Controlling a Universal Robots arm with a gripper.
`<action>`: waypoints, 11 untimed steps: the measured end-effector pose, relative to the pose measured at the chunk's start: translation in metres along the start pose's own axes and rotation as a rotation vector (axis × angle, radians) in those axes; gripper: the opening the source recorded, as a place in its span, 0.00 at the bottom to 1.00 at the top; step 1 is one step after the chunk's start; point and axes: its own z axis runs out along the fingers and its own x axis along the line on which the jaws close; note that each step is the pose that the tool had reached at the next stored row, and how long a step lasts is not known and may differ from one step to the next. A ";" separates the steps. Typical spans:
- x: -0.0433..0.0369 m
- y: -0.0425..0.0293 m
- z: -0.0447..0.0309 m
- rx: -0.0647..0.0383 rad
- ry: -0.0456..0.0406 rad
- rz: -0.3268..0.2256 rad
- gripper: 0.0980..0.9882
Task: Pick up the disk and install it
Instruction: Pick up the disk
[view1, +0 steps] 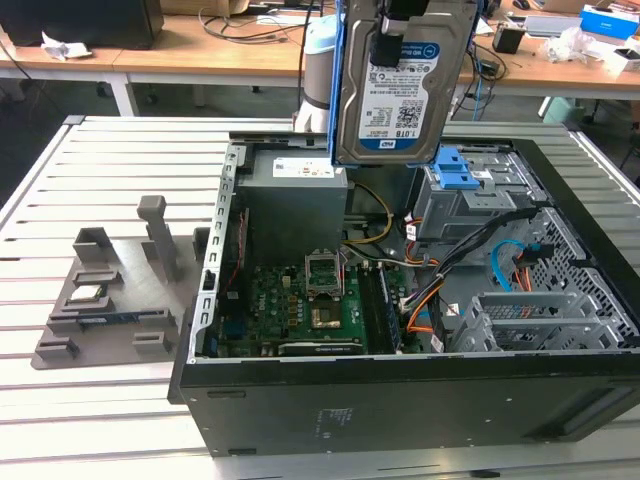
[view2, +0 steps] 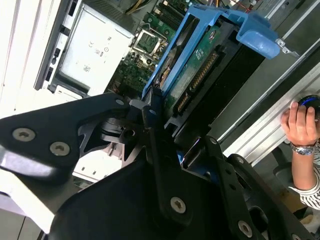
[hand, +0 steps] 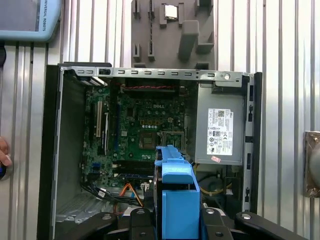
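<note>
Your gripper (view1: 392, 35) pinches the disk (view1: 405, 100) upright above the open computer case (view1: 400, 405): pickup is done, but you have not yet seated it inside.

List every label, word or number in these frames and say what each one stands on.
Disk, blue-and-white label: barcodes and fine print, too small to read with certainty.
Power supply, white sticker: rows of print and symbols, too small to read.
Motherboard: small white markings, too small to read with certainty.
No text can be quoted reliably.
</note>
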 end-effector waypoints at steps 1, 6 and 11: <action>0.0025 0.0000 0.0005 0.000 0.0001 0.000 0.30; 0.0168 0.0003 0.0027 0.000 0.0001 0.000 0.30; 0.0328 0.0006 0.0062 0.000 0.0001 0.000 0.30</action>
